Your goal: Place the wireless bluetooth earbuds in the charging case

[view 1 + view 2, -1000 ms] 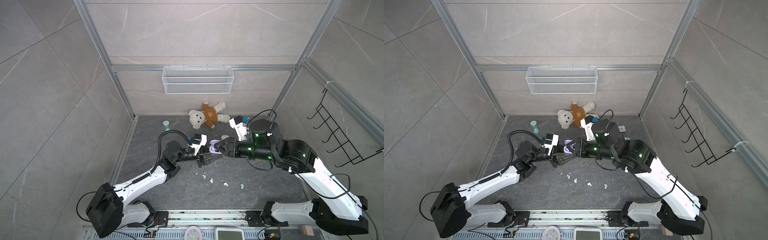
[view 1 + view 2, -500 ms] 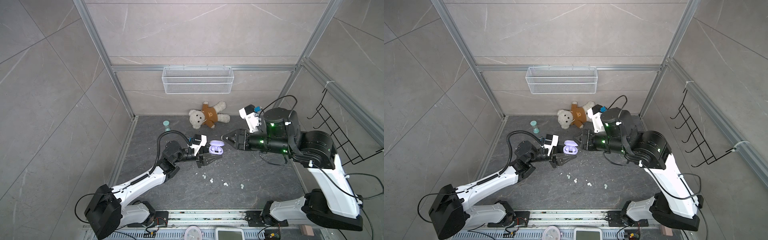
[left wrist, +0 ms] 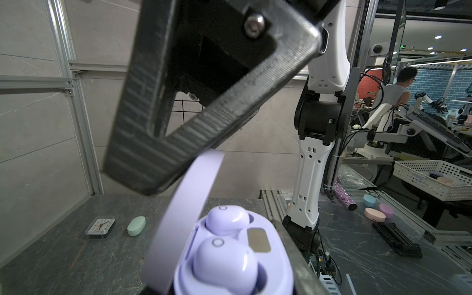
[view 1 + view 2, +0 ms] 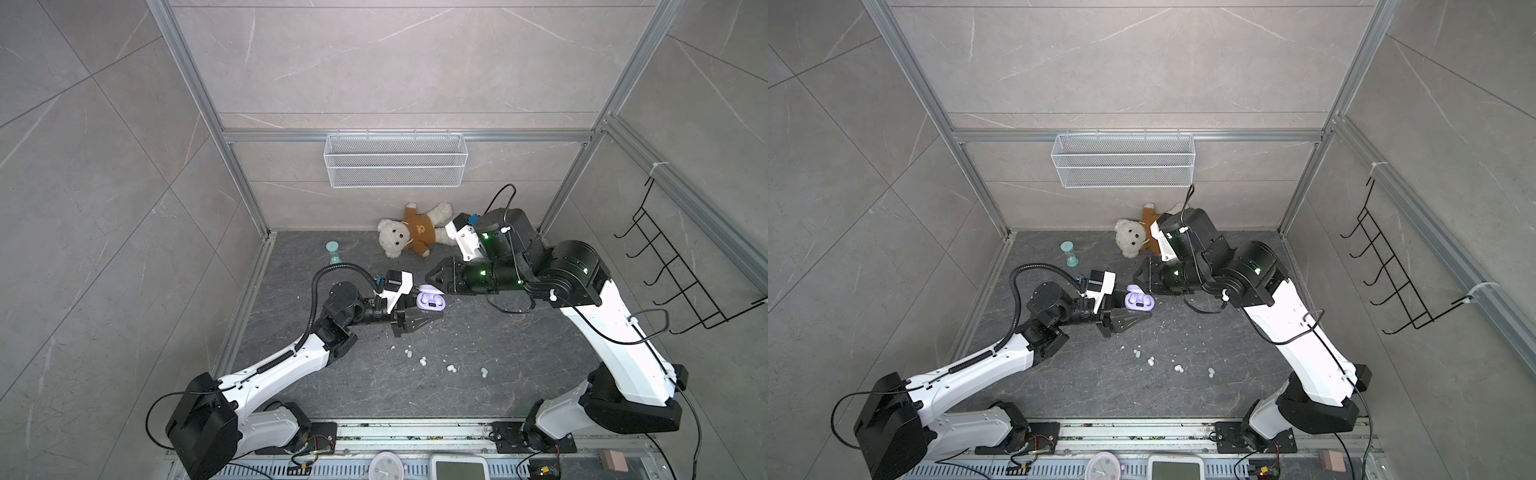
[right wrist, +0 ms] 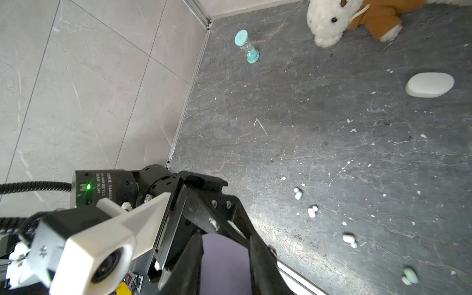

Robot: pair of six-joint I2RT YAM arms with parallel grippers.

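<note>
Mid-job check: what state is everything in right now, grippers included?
Lilac plastic charging case: lid open.
Two lilac earbuds: seated in it.
Left gripper: shut on that case.
Right gripper: by the lid, opening unclear.
Mint and white earbuds: loose on the dark stone table.
White oval case: closed.
Mint oval case: closed.
Teal hourglass: upright.

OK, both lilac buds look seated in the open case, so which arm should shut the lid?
Right. The left gripper is clamped on the charging case, so it probably cannot reach the lid; the right gripper hovers right by that raised lid.
</note>
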